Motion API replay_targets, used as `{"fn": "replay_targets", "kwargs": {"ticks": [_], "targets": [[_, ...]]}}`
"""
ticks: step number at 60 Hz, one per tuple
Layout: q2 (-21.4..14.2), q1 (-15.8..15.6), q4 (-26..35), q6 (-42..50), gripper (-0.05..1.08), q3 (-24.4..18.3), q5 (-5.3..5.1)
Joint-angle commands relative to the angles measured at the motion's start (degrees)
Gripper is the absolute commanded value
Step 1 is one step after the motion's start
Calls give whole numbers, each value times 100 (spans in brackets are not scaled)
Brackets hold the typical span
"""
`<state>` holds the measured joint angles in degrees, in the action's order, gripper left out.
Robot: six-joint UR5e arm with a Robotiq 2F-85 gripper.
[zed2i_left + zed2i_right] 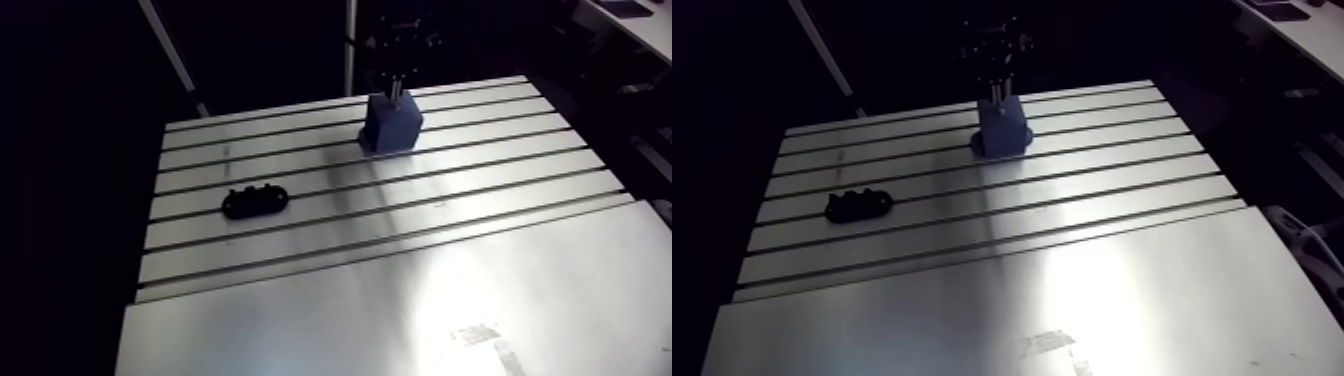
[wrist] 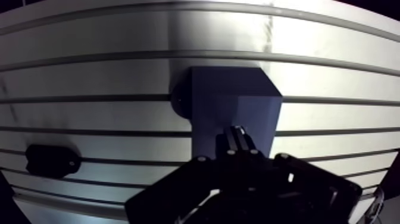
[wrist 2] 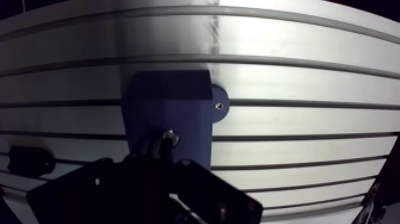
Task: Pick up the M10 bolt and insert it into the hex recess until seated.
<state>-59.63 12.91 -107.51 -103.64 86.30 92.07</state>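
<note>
Nearest in the arm view, a smooth, unslotted stretch of the brushed aluminium surface (image 1: 300, 320), washed by a broad bright glare. Farther back, parallel dark T-slots (image 1: 400, 210) running across the metal, with flat ribs between them. Lying on those ribs toward the left, a low black part (image 1: 256, 202), oblong with rounded ends and a bumpy top, matt like plastic. Well apart from it and farther still, a dark blue block (image 1: 392, 128), boxy, matt and flat-faced, standing on the ribs, with a rounded tab (image 3: 219, 105) at its foot pierced by a small hole. Directly over the block, the gripper (image 2: 238, 133), black and angular, fingers drawn close together and pinching a small metallic piece, apparently the M10 bolt (image 3: 169, 138), glinting at the tips against the block's top face; touching or just clear of it, impossible to tell.
</note>
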Motion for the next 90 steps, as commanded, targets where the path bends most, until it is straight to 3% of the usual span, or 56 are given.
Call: {"fn": "replay_targets", "kwargs": {"ticks": [1,6,7,8,9,10,11,12,13,14,15,16,17,18,19,32,42,49,65,77,90], "targets": [[-17,1,56,-12,102,-48,-9],[-25,1,100,-12,101,-48,-8],[-26,1,103,-12,95,-55,-9],[-34,-6,103,-12,81,-56,-1],[-34,-6,103,-12,81,-56,-1],[-42,-7,111,-12,61,-57,0],[-42,-7,111,-12,61,-57,0],[-51,-7,127,-12,40,-64,0],[-51,-7,127,-12,40,-64,0],[-60,-15,144,-12,25,-65,0],[-60,-15,144,-12,25,-65,0],[-76,-23,154,-12,11,-65,0],[-76,-23,154,-12,11,-65,0],[-109,-32,163,-12,2,-73,-8],[-151,-34,194,-35,1,-82,-9],[-423,-42,810,-179,0,-254,0],[-719,-83,1300,-153,0,-389,171],[-888,-129,1542,-109,0,-441,201],[-1372,-174,1607,-84,1,-452,161],[-1518,-207,1685,-12,1,-479,124],[-1811,-361,1769,245,1,-378,-34]]}}
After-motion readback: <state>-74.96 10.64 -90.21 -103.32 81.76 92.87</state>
